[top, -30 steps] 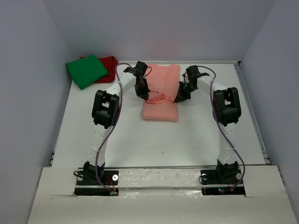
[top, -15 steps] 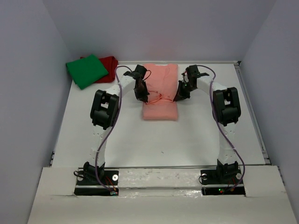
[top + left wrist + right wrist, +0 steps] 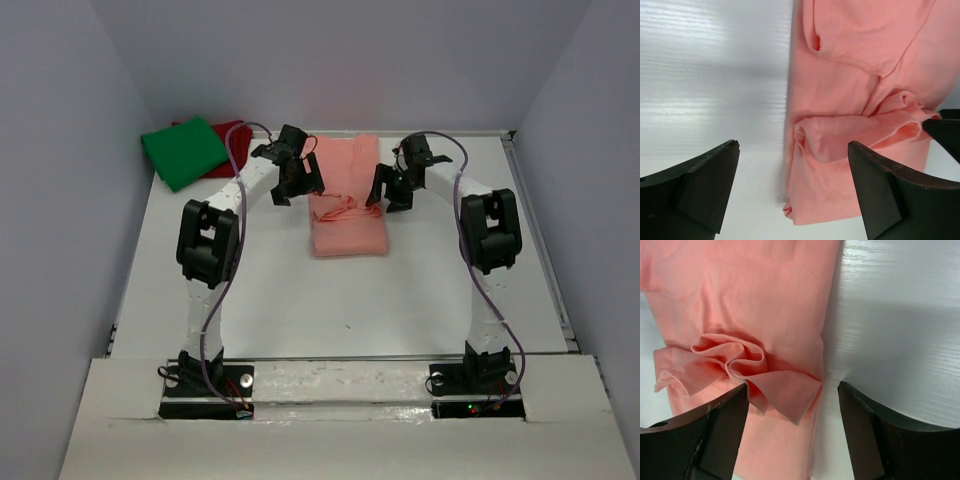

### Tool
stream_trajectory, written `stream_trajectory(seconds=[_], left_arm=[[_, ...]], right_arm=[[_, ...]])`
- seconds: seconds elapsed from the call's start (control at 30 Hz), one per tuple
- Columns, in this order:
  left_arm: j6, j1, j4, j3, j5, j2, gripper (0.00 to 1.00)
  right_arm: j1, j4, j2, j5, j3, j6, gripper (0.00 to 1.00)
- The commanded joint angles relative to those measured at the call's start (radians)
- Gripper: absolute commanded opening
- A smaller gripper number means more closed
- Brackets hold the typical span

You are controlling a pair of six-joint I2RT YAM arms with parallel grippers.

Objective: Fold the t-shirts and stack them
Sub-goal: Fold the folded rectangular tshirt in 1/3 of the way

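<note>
Salmon-pink t-shirt (image 3: 347,205) lies folded on the worktop (image 3: 300,290), its bunched middle directly between my left end effector (image 3: 296,181) and right end effector (image 3: 392,190). Both are spread wide, gripping nothing.

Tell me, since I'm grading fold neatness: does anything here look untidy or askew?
Yes. The salmon-pink t-shirt has a crumpled ruffle bunched across its middle, where the folded edges meet, instead of lying flat.
</note>
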State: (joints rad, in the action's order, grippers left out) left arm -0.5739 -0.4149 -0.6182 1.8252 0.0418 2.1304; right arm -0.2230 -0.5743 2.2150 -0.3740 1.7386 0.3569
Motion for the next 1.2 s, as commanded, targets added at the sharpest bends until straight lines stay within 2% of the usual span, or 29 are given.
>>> stream_trajectory(seconds=[0.0,0.1,0.23,0.33,0.47,0.5,0.53,0.57,0.6,0.63,0.7,0.8,1.03,1.17], left_arm=[[0.003,0.007,0.035,0.026,-0.095,-0.13,0.99],[0.014,0.007,0.017,0.068,-0.106,-0.155,0.99],[0.042,0.005,0.005,0.08,-0.025,-0.176,0.99],[0.046,0.002,0.055,0.004,0.137,-0.222,0.99],[0.045,-0.009,0.118,-0.13,0.231,-0.254,0.92],[0.04,-0.01,0.138,-0.192,0.251,-0.262,0.79],[0.026,-0.009,0.165,-0.229,0.276,-0.27,0.64],[0.019,-0.009,0.228,-0.263,0.335,-0.286,0.14],[0.003,-0.009,0.262,-0.33,0.363,-0.296,0.0],[-0.019,-0.007,0.297,-0.374,0.392,-0.305,0.0],[-0.101,-0.007,0.47,-0.501,0.518,-0.335,0.0],[-0.21,-0.012,0.667,-0.624,0.584,-0.374,0.0],[-0.361,-0.012,0.952,-0.733,0.644,-0.369,0.0],[-0.374,-0.024,0.965,-0.712,0.63,-0.351,0.0]], right_arm=[[0.008,0.07,-0.113,0.023,-0.031,-0.016,0.77],[0.008,0.077,-0.147,0.015,-0.037,-0.003,0.77],[0.008,0.079,-0.195,-0.005,-0.04,0.013,0.76],[0.008,0.073,-0.234,-0.022,-0.056,0.025,0.75],[0.008,0.064,-0.273,-0.071,-0.083,0.051,0.73],[0.008,0.065,-0.279,-0.078,-0.103,0.062,0.69],[0.008,0.065,-0.287,-0.089,-0.114,0.088,0.6],[0.008,0.067,-0.288,-0.118,-0.125,0.1,0.17],[0.008,0.068,-0.288,-0.132,-0.132,0.111,0.0],[0.008,0.07,-0.285,-0.147,-0.155,0.141,0.0],[0.008,0.115,-0.281,-0.213,-0.189,0.168,0.0],[0.008,0.186,-0.288,-0.264,-0.254,0.223,0.0],[0.008,0.267,-0.261,-0.365,-0.31,0.283,0.0],[0.008,0.293,-0.239,-0.399,-0.333,0.304,0.0]])
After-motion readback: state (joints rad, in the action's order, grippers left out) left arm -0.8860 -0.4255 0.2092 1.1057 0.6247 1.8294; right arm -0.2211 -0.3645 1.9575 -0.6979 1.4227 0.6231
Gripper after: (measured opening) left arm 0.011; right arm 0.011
